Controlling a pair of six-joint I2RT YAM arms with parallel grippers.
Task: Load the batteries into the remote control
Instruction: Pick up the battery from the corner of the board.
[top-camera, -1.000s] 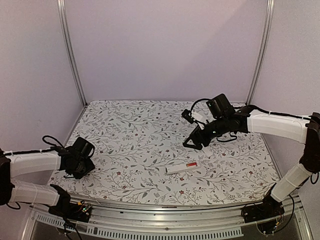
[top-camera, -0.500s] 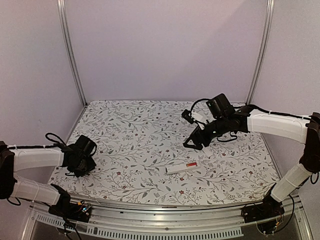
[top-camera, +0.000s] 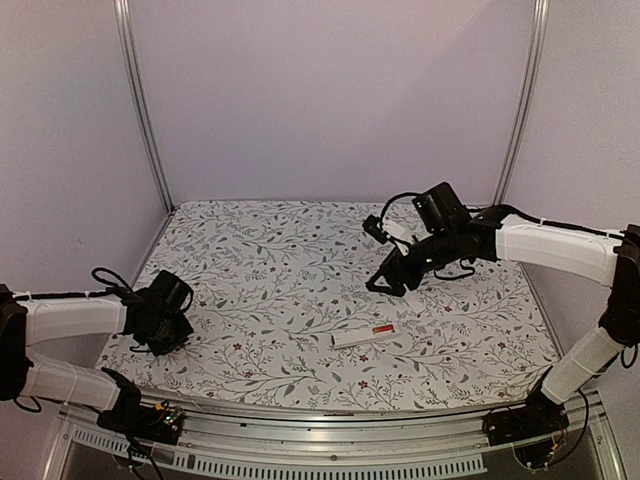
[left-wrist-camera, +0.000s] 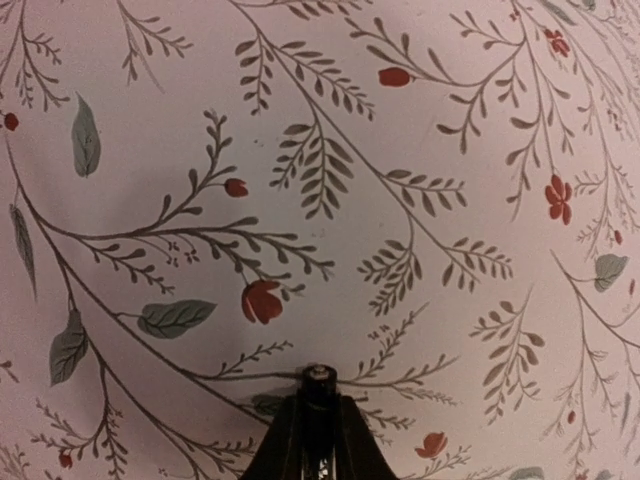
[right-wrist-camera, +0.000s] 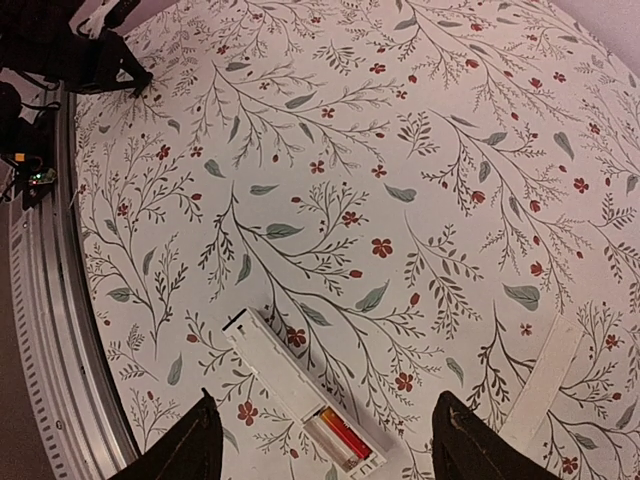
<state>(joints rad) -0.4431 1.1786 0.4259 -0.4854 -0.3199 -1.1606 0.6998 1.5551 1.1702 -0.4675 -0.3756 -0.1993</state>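
Observation:
The white remote control (top-camera: 362, 337) lies flat near the front middle of the table, its battery slot open at its right end. The red-orange battery (right-wrist-camera: 345, 436) lies in the slot (top-camera: 382, 330), and the lane beside it is bare white. My right gripper (right-wrist-camera: 328, 445) is open and empty, hovering above the remote with one finger on each side of it (top-camera: 385, 283). My left gripper (left-wrist-camera: 318, 395) is shut on the black battery (left-wrist-camera: 318, 376), whose metal tip points at the cloth. It hangs low over the front left of the table (top-camera: 152, 343).
The loose white cover strip (right-wrist-camera: 545, 385) lies on the floral cloth to the right of the remote. A metal rail (top-camera: 330, 425) runs along the near edge. Frame posts (top-camera: 140, 100) stand at the back corners.
My right gripper has risen slightly above the remote. My left arm has shifted a little, and its gripper has just closed on the black battery. The remote has not moved.

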